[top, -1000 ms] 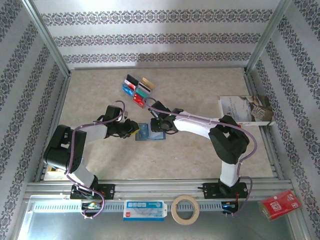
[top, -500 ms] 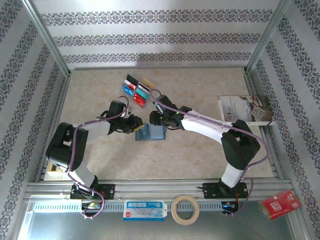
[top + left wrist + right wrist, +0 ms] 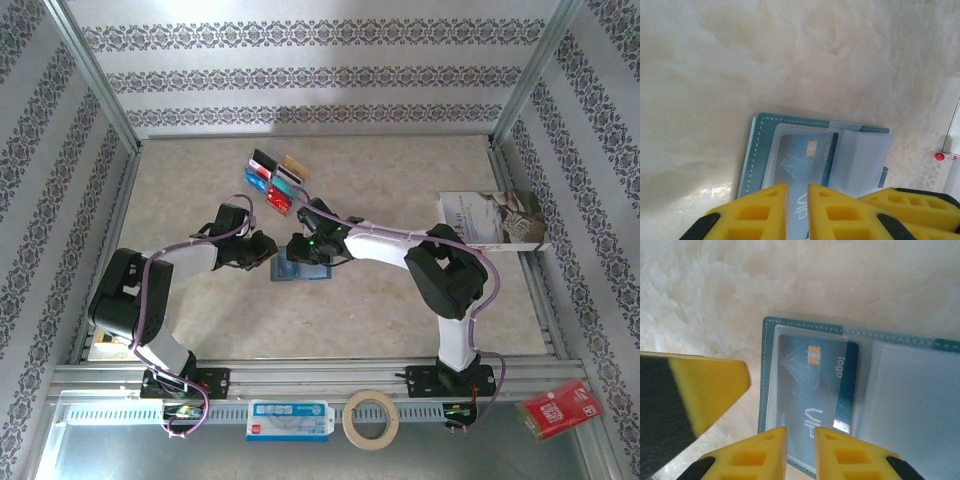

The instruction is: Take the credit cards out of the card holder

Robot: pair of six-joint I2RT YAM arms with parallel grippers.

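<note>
The slate-blue card holder (image 3: 303,270) lies open on the table, mid-centre. A blue credit card (image 3: 812,375) sits in its clear sleeve, also seen in the left wrist view (image 3: 802,155). Several more credit cards (image 3: 272,177) lie in a cluster further back. My left gripper (image 3: 270,252) and right gripper (image 3: 300,247) meet side by side at the holder's far edge. In each wrist view the yellow fingertips hover over the card's "VIP" end, left gripper (image 3: 797,220) and right gripper (image 3: 800,455), with a slim gap. Whether they pinch anything is not visible.
A white-and-brown booklet (image 3: 490,220) rests at the right edge of the table. On the near ledge sit a red packet (image 3: 560,408), a tape roll (image 3: 371,419) and a white-and-blue label (image 3: 288,420). Patterned walls enclose the table.
My right gripper lifted off the holder, then came back down further left, close beside the left gripper, its jaws narrower. The left gripper and the holder stayed almost in place.
</note>
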